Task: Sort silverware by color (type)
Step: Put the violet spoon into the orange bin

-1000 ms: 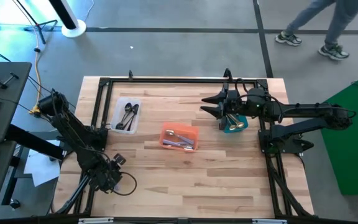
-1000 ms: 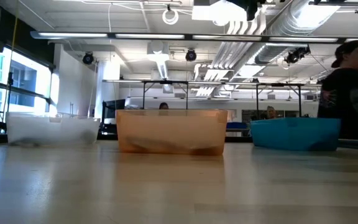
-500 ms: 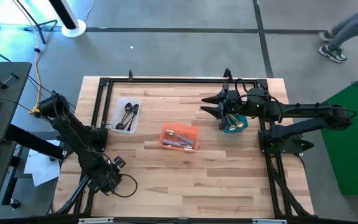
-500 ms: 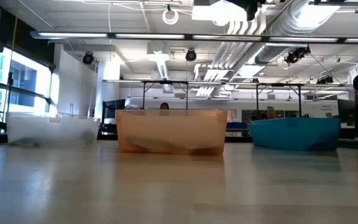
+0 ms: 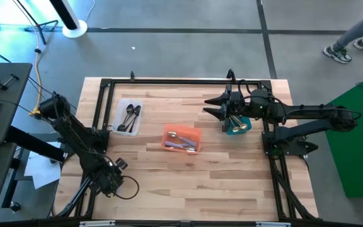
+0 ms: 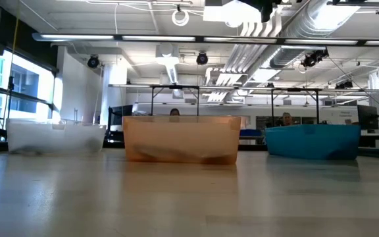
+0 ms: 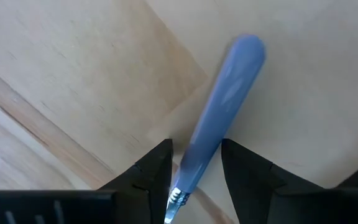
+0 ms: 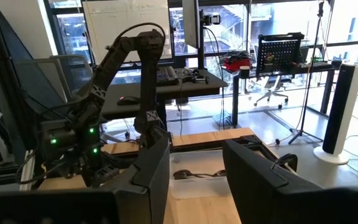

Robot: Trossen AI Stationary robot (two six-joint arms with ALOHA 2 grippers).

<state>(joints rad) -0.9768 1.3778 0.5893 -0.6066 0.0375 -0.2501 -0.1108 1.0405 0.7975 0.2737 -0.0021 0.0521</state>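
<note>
My left gripper points down at the table's near left corner. In the left wrist view it is open, and a lavender-handled spoon runs between its fingers, with the handle's free end pointing away and the metal neck back between them. My right gripper is open and hovers beside the teal bin, which holds spoons. Black spoons lie in the clear bin. Lavender-handled spoons lie in the orange bin. My left gripper has its fingers on either side of the lavender handle's lower part, coming from above. The handle lies close to one finger, with a gap to the other. Whether either finger touches it, I cannot tell.
The three bins stand in a row across the table's far half: clear, orange and teal. Bare wood fills the near half. A black frame rail edges the table. A person's feet show on the floor beyond the far right corner.
Neither arm nor any spoon has visibly moved. A person beyond the table's far right corner has walked off to the right.
</note>
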